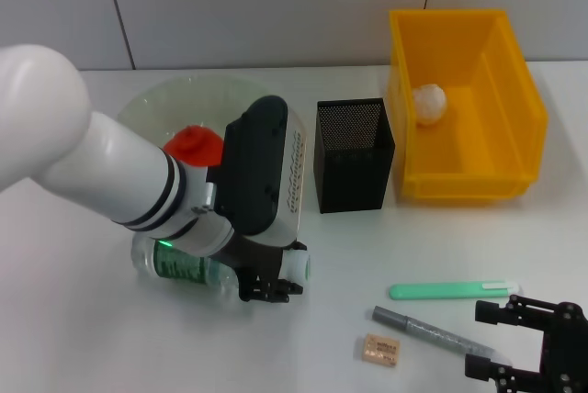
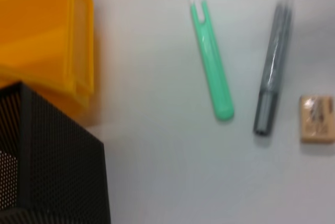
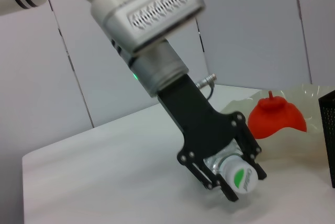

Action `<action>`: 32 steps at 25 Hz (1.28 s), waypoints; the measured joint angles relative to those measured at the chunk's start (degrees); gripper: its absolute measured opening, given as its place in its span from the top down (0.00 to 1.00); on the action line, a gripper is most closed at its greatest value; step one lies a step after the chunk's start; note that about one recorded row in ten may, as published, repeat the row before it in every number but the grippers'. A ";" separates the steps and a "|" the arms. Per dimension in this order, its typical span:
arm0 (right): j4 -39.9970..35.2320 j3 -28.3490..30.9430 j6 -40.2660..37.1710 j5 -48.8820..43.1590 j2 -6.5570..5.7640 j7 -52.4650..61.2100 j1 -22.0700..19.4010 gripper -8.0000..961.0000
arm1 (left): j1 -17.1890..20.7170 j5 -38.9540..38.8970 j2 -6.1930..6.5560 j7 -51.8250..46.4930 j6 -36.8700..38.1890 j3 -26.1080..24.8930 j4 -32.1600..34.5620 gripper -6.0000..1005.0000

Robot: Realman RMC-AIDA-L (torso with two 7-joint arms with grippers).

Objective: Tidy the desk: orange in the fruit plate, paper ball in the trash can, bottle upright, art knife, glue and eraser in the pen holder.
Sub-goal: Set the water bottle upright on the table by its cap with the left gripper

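Observation:
The clear bottle (image 1: 179,264) with a green label and white cap (image 1: 296,267) lies on its side on the table. My left gripper (image 1: 271,287) is closing around its neck just behind the cap, as the right wrist view (image 3: 230,174) shows. The orange (image 1: 195,143) sits in the clear fruit plate (image 1: 156,99). The paper ball (image 1: 428,104) lies in the yellow bin (image 1: 514,99). The green art knife (image 1: 450,290), grey glue stick (image 1: 432,331) and eraser (image 1: 380,349) lie on the table at the front right. My right gripper (image 1: 491,338) is open and empty beside the glue.
The black mesh pen holder (image 1: 354,154) stands between plate and bin. The left wrist view shows the knife (image 2: 212,62), glue (image 2: 273,67), eraser (image 2: 316,118), bin (image 2: 47,41) and pen holder (image 2: 47,161). The left arm hides part of the plate.

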 joint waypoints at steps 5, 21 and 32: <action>0.00 0.00 -0.19 -0.02 -0.12 0.17 0.04 0.27 | 1.60 -0.59 0.21 -3.40 5.50 -1.58 6.48 0.55; 0.51 -0.35 -0.58 -0.02 -0.33 2.09 2.15 0.27 | 7.80 -8.64 0.51 -3.86 17.35 -13.87 16.97 0.55; 0.53 -0.53 -0.66 -0.06 -0.29 3.28 3.09 0.27 | 12.01 -19.10 0.77 -4.23 21.83 -27.55 17.04 0.55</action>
